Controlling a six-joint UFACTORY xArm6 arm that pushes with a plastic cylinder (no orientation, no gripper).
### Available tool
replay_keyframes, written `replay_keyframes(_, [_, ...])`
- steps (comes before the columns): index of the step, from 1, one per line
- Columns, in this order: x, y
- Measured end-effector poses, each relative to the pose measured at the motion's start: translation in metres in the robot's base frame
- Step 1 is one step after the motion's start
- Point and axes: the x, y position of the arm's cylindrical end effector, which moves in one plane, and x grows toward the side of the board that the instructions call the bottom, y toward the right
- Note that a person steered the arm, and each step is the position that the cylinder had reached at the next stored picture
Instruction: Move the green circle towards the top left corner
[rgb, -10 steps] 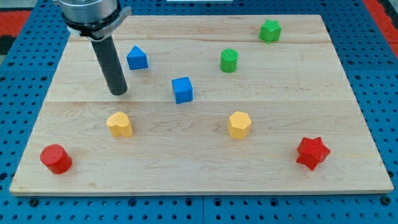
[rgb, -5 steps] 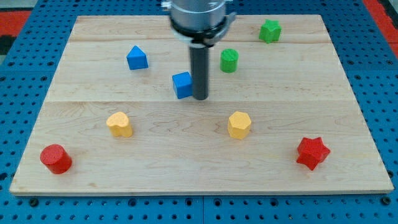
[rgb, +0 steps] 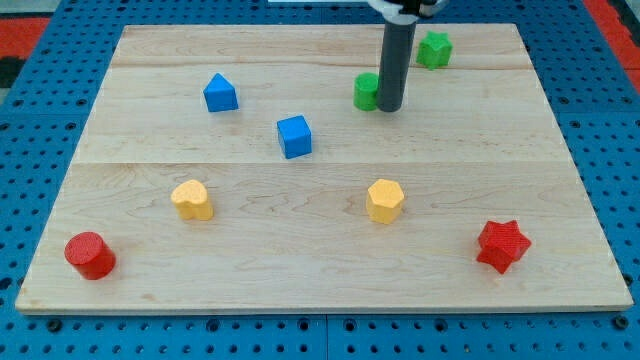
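The green circle (rgb: 365, 91), a short green cylinder, stands on the wooden board (rgb: 320, 250) right of centre near the view's top. My rod comes down from the view's top and my tip (rgb: 389, 106) rests against the circle's right side, partly hiding it. The board's top left corner (rgb: 128, 30) lies far to the circle's left.
A green star (rgb: 434, 49) sits up-right of my tip. A blue house-shaped block (rgb: 220, 93) and a blue cube (rgb: 294, 137) lie to the circle's left. Two yellow blocks (rgb: 191, 199) (rgb: 385, 200), a red cylinder (rgb: 90, 254) and a red star (rgb: 502, 245) sit lower down.
My tip has swept from the board's left, past the blue cube, to the green circle's right side. The blue cube and the green circle have each moved slightly towards the view's top.
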Motion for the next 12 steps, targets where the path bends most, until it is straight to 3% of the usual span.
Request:
replay_keyframes(3, [-0.075,-0.040])
replay_keyframes(4, [-0.079,-0.075])
replay_keyframes(5, [-0.077,-0.066])
replay_keyframes(7, [-0.035,-0.059])
replay_keyframes(10, [-0.085,-0.154])
replay_keyframes(12, [-0.124,-0.135])
